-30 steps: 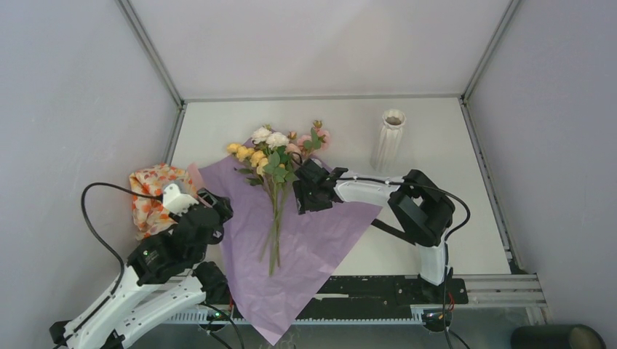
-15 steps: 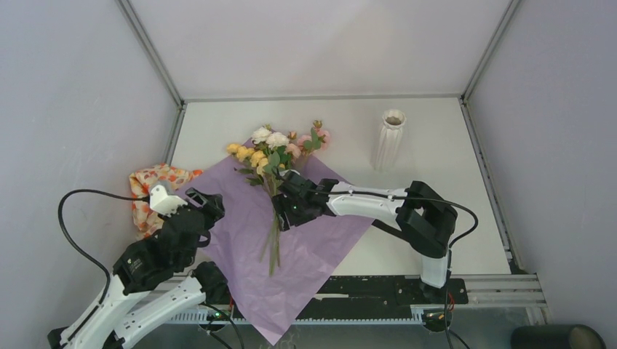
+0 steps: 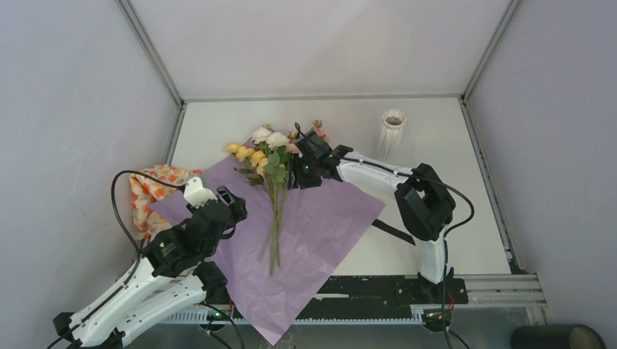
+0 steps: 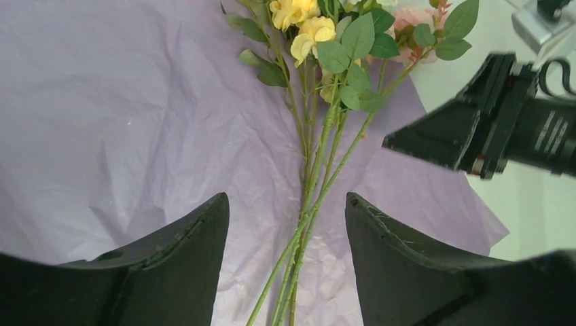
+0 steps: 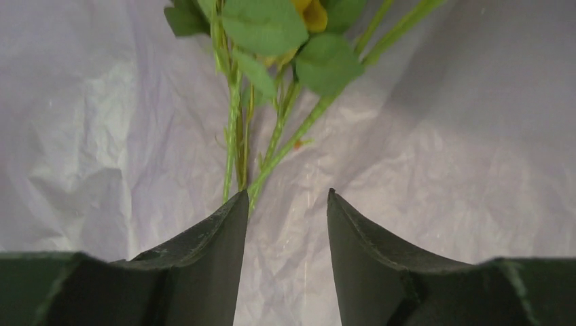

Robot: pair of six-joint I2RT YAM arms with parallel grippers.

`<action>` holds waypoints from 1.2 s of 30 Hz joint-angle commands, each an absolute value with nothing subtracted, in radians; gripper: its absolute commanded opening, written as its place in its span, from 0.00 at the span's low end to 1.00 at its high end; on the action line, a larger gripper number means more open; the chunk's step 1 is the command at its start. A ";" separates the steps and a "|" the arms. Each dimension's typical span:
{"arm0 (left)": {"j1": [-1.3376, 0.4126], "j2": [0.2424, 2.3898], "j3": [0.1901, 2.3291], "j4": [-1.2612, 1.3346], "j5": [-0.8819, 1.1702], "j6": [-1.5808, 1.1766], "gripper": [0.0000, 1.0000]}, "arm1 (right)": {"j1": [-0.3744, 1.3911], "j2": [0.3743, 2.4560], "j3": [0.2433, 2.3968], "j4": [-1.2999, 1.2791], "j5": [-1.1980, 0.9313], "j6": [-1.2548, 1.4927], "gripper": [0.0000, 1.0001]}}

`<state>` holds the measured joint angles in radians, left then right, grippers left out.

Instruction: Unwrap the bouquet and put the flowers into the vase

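Two arms lean in over a lilac paper sheet (image 3: 320,225) in the overhead view. The sheet lies spread open on the white table (image 3: 436,145), one corner hanging past the near edge, and the flowers (image 3: 274,174) rest on it, cream, yellow and pink heads toward the far side and green stems running back toward the arms. The right gripper (image 3: 300,169) sits just right of the blooms, low by the leafy upper stems, while the left gripper (image 3: 233,203) hovers over the sheet's left part, apart from the stems. The vase (image 3: 391,138) stands upright at the far right of the table, well apart from the flowers. An orange floral cloth (image 3: 149,193) lies bunched at the sheet's left edge, and a black strip (image 3: 393,231) lies on the table by its right edge. From the left wrist, the left gripper (image 4: 285,200) has its jaws wide apart above the paper, clamping nothing; the flowers (image 4: 314,170) lie below the gap, and the right gripper's black body shows at the right, beside the leaves. From the right wrist, the right gripper (image 5: 286,193) holds its jaws parted at a moderate gap over crinkled paper; the flowers (image 5: 234,122) run down to just beside the tip of the finger on the picture's left, and I cannot tell whether it touches them.
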<state>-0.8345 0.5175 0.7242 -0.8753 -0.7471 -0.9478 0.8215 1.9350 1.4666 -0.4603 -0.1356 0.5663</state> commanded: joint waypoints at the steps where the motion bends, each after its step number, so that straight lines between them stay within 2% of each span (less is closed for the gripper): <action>1: -0.830 0.531 0.700 -0.801 -0.725 -0.912 0.68 | 0.796 2.007 1.591 -0.449 -0.191 0.574 0.53; 9: -0.830 0.568 0.670 -0.731 -0.679 -0.861 0.68 | 0.738 2.136 1.684 -0.460 -0.261 0.591 0.46; 17: -0.830 0.613 0.632 -0.656 -0.655 -0.783 0.68 | 0.728 2.095 1.570 -0.375 -0.274 0.625 0.45; 23: -0.832 0.694 0.599 -0.558 -0.570 -0.737 0.67 | 0.715 2.140 1.608 -0.366 -0.314 0.633 0.44; 25: -0.831 0.717 0.584 -0.530 -0.550 -0.722 0.67 | 0.713 2.156 1.625 -0.363 -0.327 0.635 0.37; 31: -0.831 0.762 0.529 -0.419 -0.465 -0.660 0.66 | 0.709 2.132 1.586 -0.321 -0.350 0.654 0.05; 33: -0.830 0.776 0.512 -0.386 -0.439 -0.641 0.65 | 0.709 2.096 1.543 -0.298 -0.351 0.661 0.00; 36: -0.832 0.805 0.496 -0.347 -0.401 -0.612 0.63 | 0.709 2.018 1.468 -0.264 -0.359 0.669 0.00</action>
